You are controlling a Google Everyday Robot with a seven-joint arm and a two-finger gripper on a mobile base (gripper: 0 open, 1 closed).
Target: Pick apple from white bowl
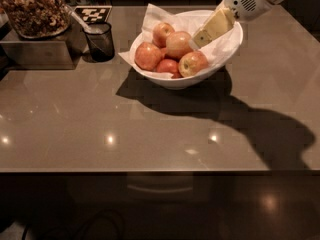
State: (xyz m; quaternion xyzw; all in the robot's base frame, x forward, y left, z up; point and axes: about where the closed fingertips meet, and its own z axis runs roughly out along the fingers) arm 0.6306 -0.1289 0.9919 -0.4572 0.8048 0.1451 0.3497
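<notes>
Right now the gripper (203, 35) hangs over the right side of the white bowl (200, 79), its tip just beside the apple (178, 44). That apple lies among other apples (148, 55) near the far edge of the worktop (150, 129). Whether the gripper is clenched or released cannot be told.

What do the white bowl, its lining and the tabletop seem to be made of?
White bowl: glazed ceramic or glossy plastic, judging by its smooth sheen. Lining: thin white paper, creased, poking past the rim. Tabletop: polished stone or laminate; it mirrors lights. The gripper hangs inside the bowl's right side, beside the apples.
</notes>
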